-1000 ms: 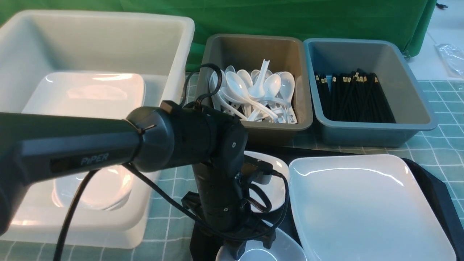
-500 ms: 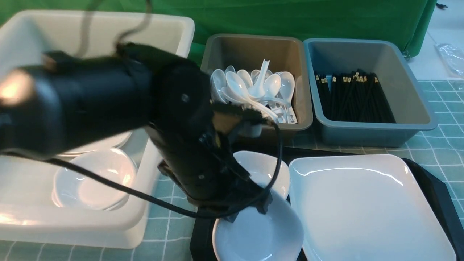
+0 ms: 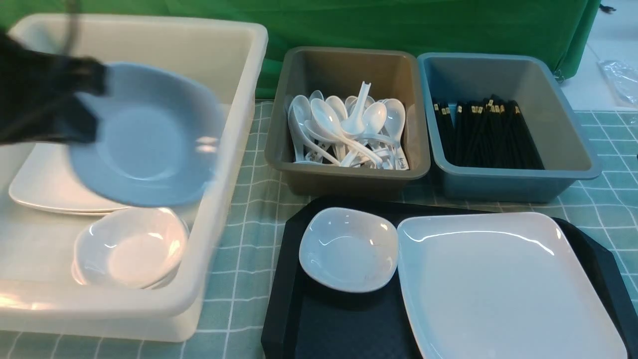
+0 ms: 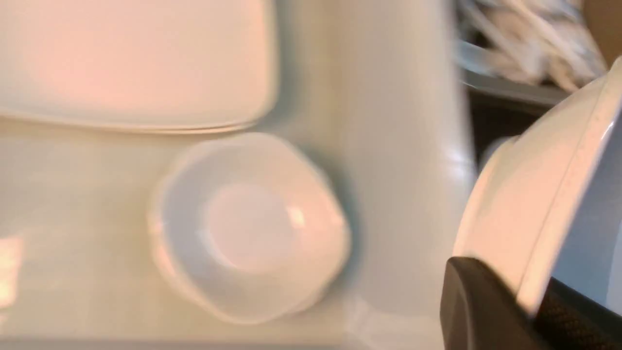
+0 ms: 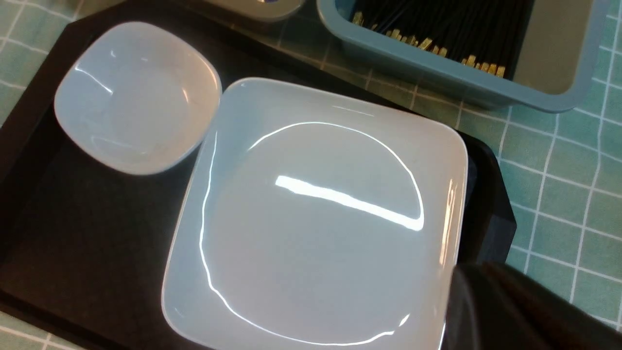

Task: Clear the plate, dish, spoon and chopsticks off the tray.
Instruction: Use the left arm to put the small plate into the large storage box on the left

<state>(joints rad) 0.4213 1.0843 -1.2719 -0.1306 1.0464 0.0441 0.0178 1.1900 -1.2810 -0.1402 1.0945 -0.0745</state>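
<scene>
Green-checked cloth (image 3: 244,209) covers the counter (image 3: 598,199); a green curtain (image 3: 398,25) hangs beyond its far edge. The left tool (image 3: 92,107) pinches a dish (image 3: 144,134); the right tool (image 5: 505,311): state unclear.

A staged canteen dish-return setup: spoon bin (image 3: 349,182), chopstick bin (image 3: 498,187), checked tablecloth (image 3: 249,209) and a green backdrop (image 3: 398,25).

Bright, even light from overhead, leaving a long white glare streak and a curved highlight on the large glossy white square plate (image 5: 316,218). Front view's mostly sharp, but the small deep white dish (image 3: 144,134) held over the big cream plastic tub (image 3: 149,25) is motion-smeared. Left wrist view is blurry beyond the held dish and fingers, with a warm pinkish cast.
</scene>
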